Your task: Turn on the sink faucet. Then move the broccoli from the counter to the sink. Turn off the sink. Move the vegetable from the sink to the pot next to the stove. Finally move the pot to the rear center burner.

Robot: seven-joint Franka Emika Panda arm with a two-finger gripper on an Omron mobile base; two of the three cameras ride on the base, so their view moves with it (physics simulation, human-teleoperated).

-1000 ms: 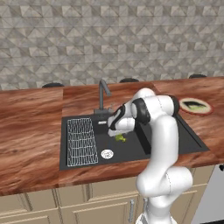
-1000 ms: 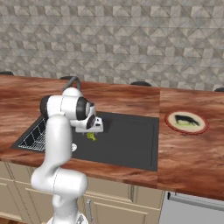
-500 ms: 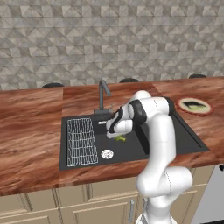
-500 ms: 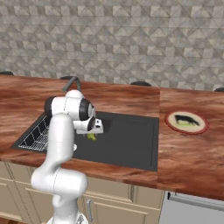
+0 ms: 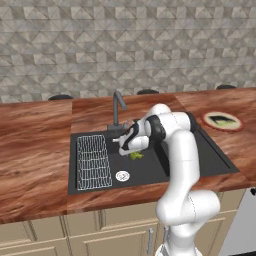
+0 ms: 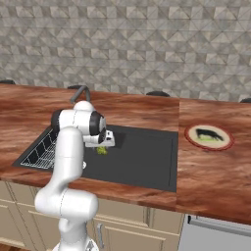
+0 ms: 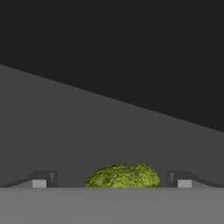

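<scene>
Arm shifted left, one broccoli (image 7: 122, 176) in sink (image 5: 200, 155)

A wall (image 5: 125, 45) tiled in grey and beige triangular stone is seen behind a long countertop (image 5: 35, 150) of reddish-brown polished wood grain. Below the countertop, cream-coloured cabinet fronts (image 5: 115, 227) with panelled doors and a slim metal handle (image 5: 150, 241) are shown, and a grey appliance front (image 6: 215, 238) is set under the counter's right end. The scene is lit evenly, with no hard shadows cast on wall or counter.
</scene>
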